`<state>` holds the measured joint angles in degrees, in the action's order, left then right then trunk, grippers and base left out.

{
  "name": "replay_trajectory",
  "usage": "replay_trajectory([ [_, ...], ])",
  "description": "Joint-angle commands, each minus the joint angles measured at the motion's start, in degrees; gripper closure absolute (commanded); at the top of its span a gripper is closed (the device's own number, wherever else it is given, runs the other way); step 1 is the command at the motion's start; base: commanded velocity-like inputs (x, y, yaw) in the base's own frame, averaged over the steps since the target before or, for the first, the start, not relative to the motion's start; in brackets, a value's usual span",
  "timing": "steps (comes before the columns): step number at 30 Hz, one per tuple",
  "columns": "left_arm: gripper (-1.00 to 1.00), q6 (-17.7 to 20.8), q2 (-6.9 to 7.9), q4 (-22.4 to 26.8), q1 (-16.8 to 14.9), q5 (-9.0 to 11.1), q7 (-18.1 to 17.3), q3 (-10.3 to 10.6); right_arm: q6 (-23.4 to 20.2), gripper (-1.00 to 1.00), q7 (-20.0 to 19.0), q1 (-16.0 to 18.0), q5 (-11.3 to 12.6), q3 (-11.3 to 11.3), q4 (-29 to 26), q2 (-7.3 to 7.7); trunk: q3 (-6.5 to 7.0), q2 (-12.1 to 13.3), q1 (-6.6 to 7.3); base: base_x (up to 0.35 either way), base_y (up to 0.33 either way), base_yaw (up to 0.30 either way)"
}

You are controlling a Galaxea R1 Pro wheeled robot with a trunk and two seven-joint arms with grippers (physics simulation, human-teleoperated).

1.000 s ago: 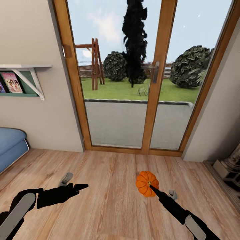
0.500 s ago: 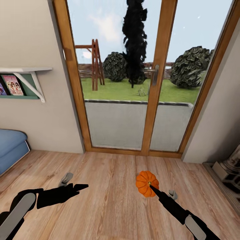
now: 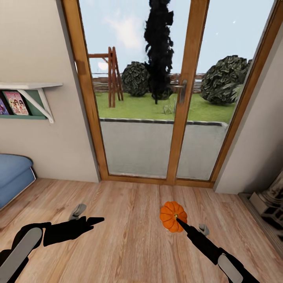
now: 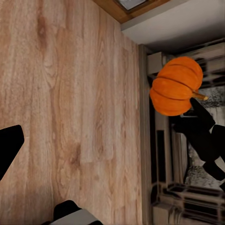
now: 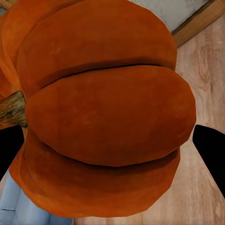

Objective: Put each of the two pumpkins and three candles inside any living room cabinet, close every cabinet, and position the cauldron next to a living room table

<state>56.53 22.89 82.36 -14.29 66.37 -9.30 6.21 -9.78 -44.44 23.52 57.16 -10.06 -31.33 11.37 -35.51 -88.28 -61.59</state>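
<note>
We hold one pumpkin [image 3: 173,216] in the right claw [image 3: 177,221], carried above the wooden floor [image 3: 129,220]. In the right wrist view the pumpkin [image 5: 101,112] sits between the two dark fingertips [image 5: 211,150], one on each flank, its stem pointing sideways across the claw's line, so we read the claw as pinching the pumpkin. The pumpkin lies directly at the tip of the right arm; the left arm is well apart from it.

The left claw [image 3: 84,214] hangs over bare floor with nothing between its fingers. We judge it spread, since the left wrist view shows a dark fingertip [image 4: 8,149] standing apart with floor boards in front of it. That view also catches the pumpkin [image 4: 176,86] in the right claw.

The robot faces a glazed door [image 3: 157,90] with a wooden frame, garden beyond. A blue sofa edge [image 3: 13,173] and a wall shelf [image 3: 29,85] stand to the left; pale carved stonework [image 3: 271,196] stands to the right. We judge the coming move to be a slight shift of the arms.
</note>
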Motion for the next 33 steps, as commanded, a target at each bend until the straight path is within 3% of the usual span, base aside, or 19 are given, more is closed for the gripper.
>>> replay_trajectory([
  [1, -1.00, 0.1, 0.02, 0.0, 0.0, -0.6, -0.5, 0.0, -0.4, 1.00, 0.0, 0.0, 0.6, -0.2, 0.0, 0.09, 0.13, 0.4, 0.23, 0.000, 0.000, 0.000],
  [8, -1.00, -0.1, -0.03, -0.5, -0.1, -1.3, -0.1, -0.1, -0.6, 1.00, 0.1, 0.0, 0.6, -0.2, 0.0, 0.08, 1.39, 3.2, 1.77, 0.000, 0.000, 0.000],
  [11, -1.00, -0.1, -0.07, -0.6, -0.1, -3.3, 0.9, -0.2, -0.7, 1.00, 0.9, 0.0, 0.6, -0.2, 0.0, 0.07, 1.93, 4.4, 2.43, 0.000, 0.000, 0.000],
  [14, -1.00, -0.3, -0.79, -0.6, -0.4, -6.6, 5.3, -0.3, -1.0, 1.00, 2.7, 0.0, 0.6, -0.2, 0.0, 0.20, 2.46, 5.6, 3.09, 0.000, 0.000, 0.000],
  [16, -1.00, -0.3, -2.78, -0.6, -0.5, -8.5, 9.9, -0.3, -1.2, 1.00, 3.6, 0.0, 0.6, -0.2, 0.0, 0.36, 2.82, 6.4, 3.52, 0.000, 0.000, 0.000],
  [17, -1.00, -0.4, -4.63, -0.7, -0.6, -10.0, 14.6, -0.2, -1.3, 1.00, 4.3, 0.0, 0.6, -0.2, 0.0, 0.43, 3.00, 6.8, 3.74, 0.000, 0.000, 0.000],
  [20, -1.00, -0.7, -8.66, -1.1, -0.8, -13.9, 23.8, -0.2, -1.4, 1.00, 7.8, 0.0, 0.3, -0.3, 0.0, 0.51, 3.54, 8.0, 4.40, 0.000, 0.000, 0.000],
  [22, -1.00, -1.1, -11.23, -2.9, -0.9, -17.0, 27.4, -0.2, -1.4, 1.00, 11.1, -0.1, 0.2, -0.3, 0.0, 0.59, 3.90, 8.8, 4.84, 0.000, 0.000, 0.000],
  [23, -1.00, -1.3, -11.79, -3.6, -0.9, -17.9, 28.0, -0.2, -1.3, 1.00, 11.8, -0.1, 0.2, -0.3, 0.1, 0.62, 4.08, 9.2, 5.06, 0.000, 0.000, 0.000],
  [24, -1.00, -2.4, -13.43, -6.3, -0.9, -20.8, 29.0, -0.2, -1.1, 1.00, 13.9, -0.1, 0.2, -0.3, 0.9, 0.65, 4.26, 9.6, 5.28, 0.000, 0.000, 0.000],
  [27, -1.00, -5.8, -15.61, -11.5, -1.3, -25.2, 29.8, -0.1, -0.4, 1.00, 16.7, -0.1, 0.1, -0.3, 5.1, 0.68, 4.80, 10.8, 5.94, 0.000, 0.000, 0.000],
  [33, -1.00, -8.8, -17.47, -16.5, -2.4, -28.4, 30.0, 0.1, 5.5, 1.00, 18.3, -0.1, 0.1, -0.6, 14.3, 0.59, 5.88, 13.2, 7.26, 0.000, 0.000, 0.000],
])
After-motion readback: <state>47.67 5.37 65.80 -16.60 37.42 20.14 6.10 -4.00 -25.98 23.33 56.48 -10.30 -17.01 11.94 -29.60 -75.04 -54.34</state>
